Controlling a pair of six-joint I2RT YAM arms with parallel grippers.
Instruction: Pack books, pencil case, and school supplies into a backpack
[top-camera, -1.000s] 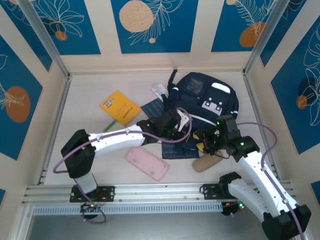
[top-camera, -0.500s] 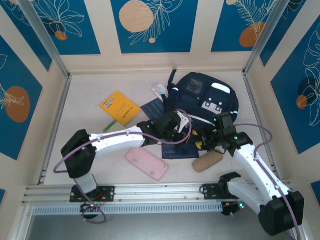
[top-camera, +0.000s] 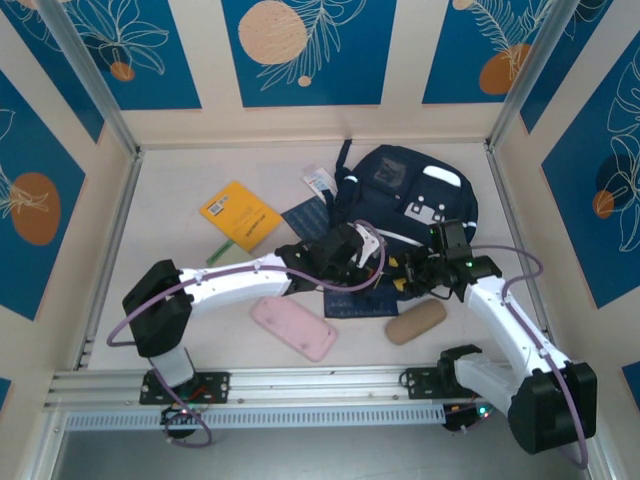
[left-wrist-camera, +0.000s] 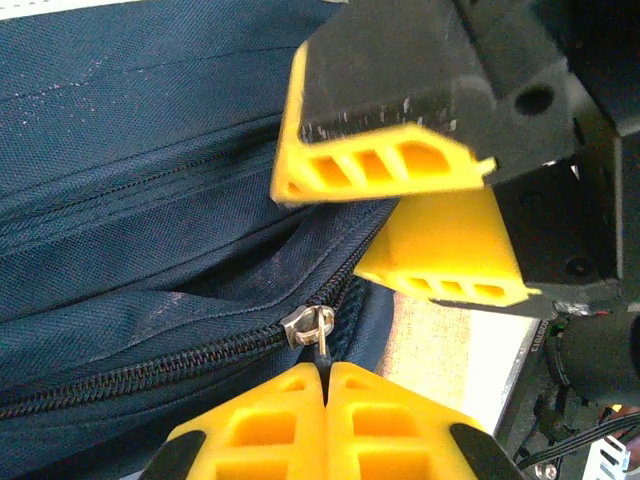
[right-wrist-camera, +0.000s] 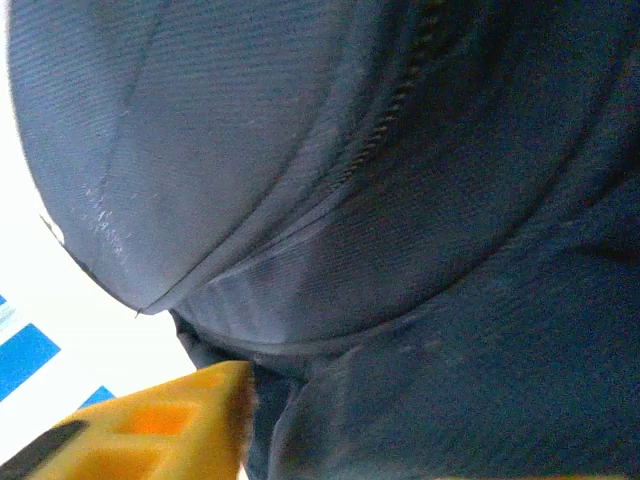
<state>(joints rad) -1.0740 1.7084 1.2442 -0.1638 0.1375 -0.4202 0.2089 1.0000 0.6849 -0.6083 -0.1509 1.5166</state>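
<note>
Toward the far right corner of the table (top-camera: 170, 230): the backpack (top-camera: 410, 205), dark navy, flat on its back, white buckles up. Along its near edge, in the left wrist view, a zip with the metal zip pull (left-wrist-camera: 318, 328) at the end of the closed run and the cloth gaping a little past it.

Left gripper (left-wrist-camera: 325, 368) at that pull – jaws pressed together, the tab of the pull pinched between the tips. Right gripper (left-wrist-camera: 340, 222) just beyond it on the same seam, one yellow finger above the other and backpack cloth beside them; the jaws stand apart, not clamped on the cloth.

Just left of the backpack, a navy book (top-camera: 305, 220); further left, toward the middle of the far half, the yellow-orange book (top-camera: 240, 216). A second navy book (top-camera: 358, 300) touching the backpack's near edge, under both grippers. A pale packet (top-camera: 318, 181) beside the backpack's far left side.

Near the front edge, a pink pencil case (top-camera: 293, 326) and, right of it, a tan pouch (top-camera: 415, 321) – well apart. A thin green item (top-camera: 218, 252) near the yellow-orange book, possibly a packet.
</note>
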